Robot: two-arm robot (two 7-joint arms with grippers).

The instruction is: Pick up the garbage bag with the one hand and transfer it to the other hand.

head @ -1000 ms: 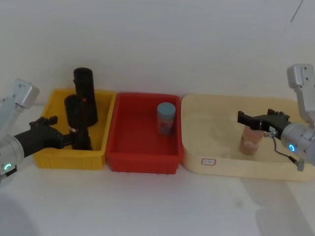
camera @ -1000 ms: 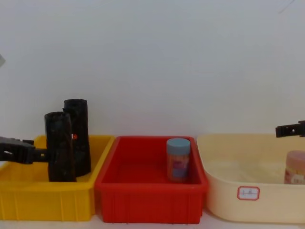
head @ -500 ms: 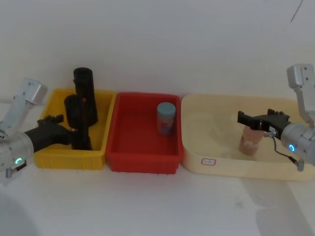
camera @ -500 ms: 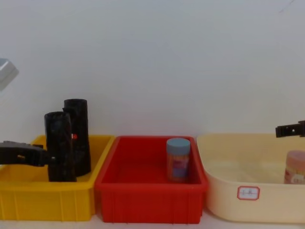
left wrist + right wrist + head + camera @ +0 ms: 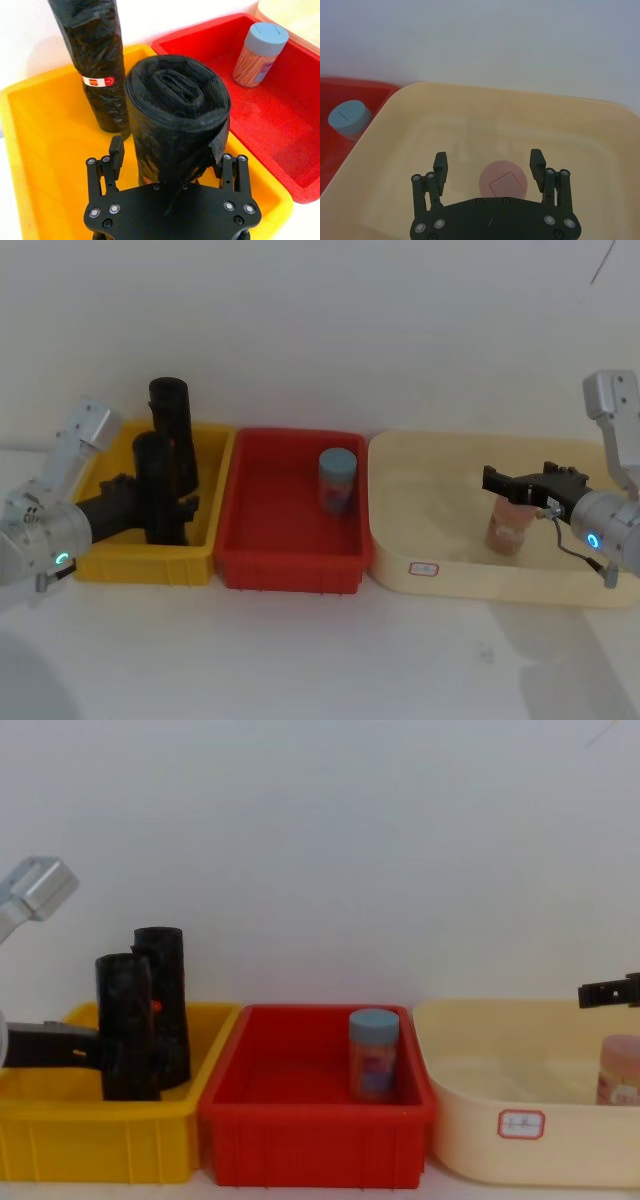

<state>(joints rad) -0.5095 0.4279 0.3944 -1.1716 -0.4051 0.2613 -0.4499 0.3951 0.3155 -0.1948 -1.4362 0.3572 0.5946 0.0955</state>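
Two black garbage bag rolls stand upright in the yellow bin [image 5: 140,565]. The nearer garbage bag [image 5: 155,485] [image 5: 175,115] [image 5: 125,1020] stands between the fingers of my left gripper [image 5: 166,508] [image 5: 167,152], which is on the green-ringed arm. That gripper is open, and one finger [image 5: 116,148] stands just clear of the roll's side. The farther roll [image 5: 170,415] [image 5: 95,60] carries a red-white label. My right gripper [image 5: 500,495] [image 5: 489,162], on the blue-ringed arm, hangs open above a pink jar [image 5: 508,525] [image 5: 502,180] in the cream basin [image 5: 470,570].
A red bin [image 5: 290,570] stands between the yellow bin and the cream basin, with a blue-lidded jar [image 5: 337,480] [image 5: 374,1055] upright inside. The three containers line up against a white wall. Bare white tabletop lies in front of them.
My left gripper has pushed forward along the yellow bin, so its fingers now straddle the nearer roll. The left arm's upper silver part has moved right. The right arm has not moved.
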